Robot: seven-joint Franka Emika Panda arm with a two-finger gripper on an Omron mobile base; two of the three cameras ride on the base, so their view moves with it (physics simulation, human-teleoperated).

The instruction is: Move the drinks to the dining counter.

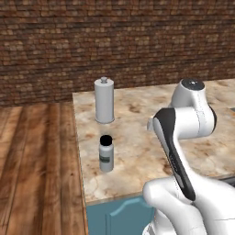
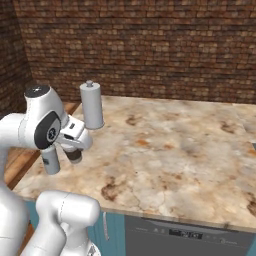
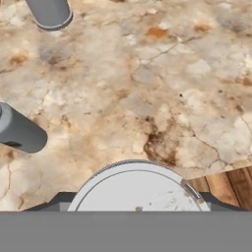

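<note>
The small grey bottle [image 1: 106, 154] with its black cap and dark green label stood upright on the mottled marble counter [image 1: 137, 137], near the counter's left front corner in the left base view and well in front of the tall grey canister [image 1: 104, 100] with the knob top. In the right base view the same bottle [image 2: 50, 160] showed just below the arm's wrist, partly hidden by it, with the canister [image 2: 91, 105] farther back on the counter [image 2: 170, 150]. The hand view looked down on the marble [image 3: 147, 88], with the bottle [image 3: 20, 132] at the left edge and the canister's base [image 3: 49, 13] at the top left. At the bottom of that view sat the round white lid of the paper cup [image 3: 138, 189], right at the gripper [image 3: 135, 209], whose 2 finger tips showed just above the grey band, one on each side of the cup, but I could not tell whether the jaws were closed on the cup or spread. A strip of wooden floor [image 3: 229, 184] showed beside the cup at the lower right, past the counter's edge. Teal cabinet fronts [image 1: 119, 215] ran below the counter.
</note>
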